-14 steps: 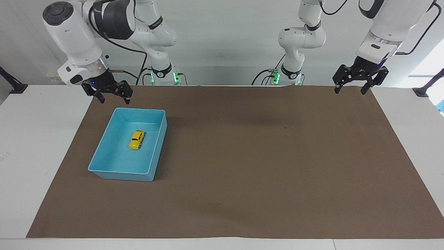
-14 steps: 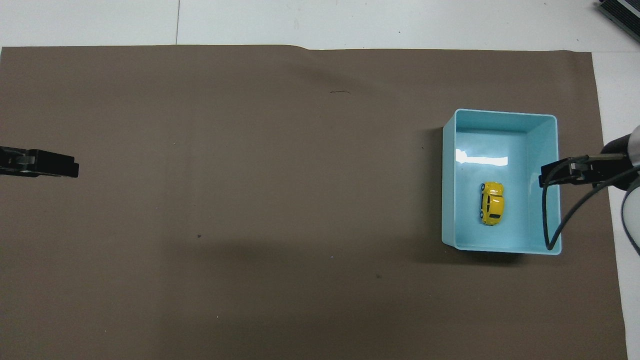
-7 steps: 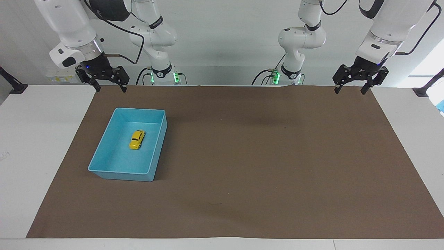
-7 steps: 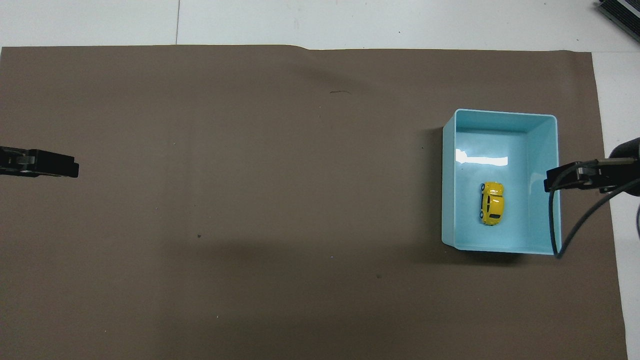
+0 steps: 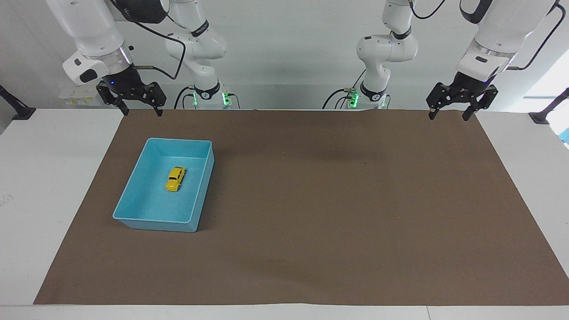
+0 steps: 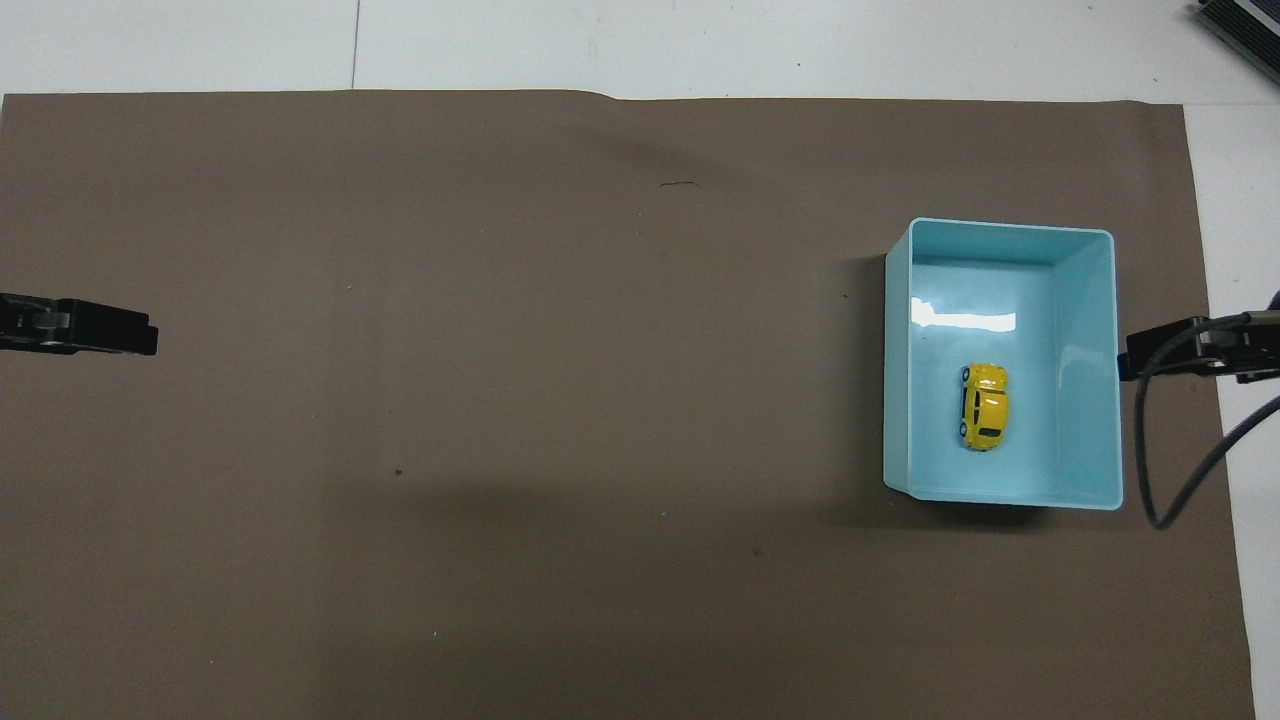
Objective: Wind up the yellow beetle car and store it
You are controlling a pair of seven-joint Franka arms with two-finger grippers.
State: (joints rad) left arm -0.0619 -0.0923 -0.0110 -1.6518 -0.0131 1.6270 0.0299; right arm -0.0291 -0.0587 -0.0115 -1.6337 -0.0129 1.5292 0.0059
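The yellow beetle car (image 5: 175,178) lies on its wheels on the floor of the light blue bin (image 5: 155,225), which stands toward the right arm's end of the table. The overhead view shows the car (image 6: 985,406) inside the bin (image 6: 1088,300) too. My right gripper (image 5: 142,112) is open and empty, raised at the right arm's end, clear of the bin; its tip shows in the overhead view (image 6: 1165,352). My left gripper (image 5: 448,117) is open and empty, and waits raised at the left arm's end; it also shows in the overhead view (image 6: 100,335).
A brown mat (image 5: 338,200) covers most of the white table (image 5: 40,186). A black cable (image 6: 1160,470) hangs from the right arm beside the bin. A dark object (image 6: 1240,25) lies at the table corner farthest from the robots.
My right gripper has lifted away from the bin's nearer edge and drawn back toward the right arm's end of the table. The car, the bin and the left arm have not moved.
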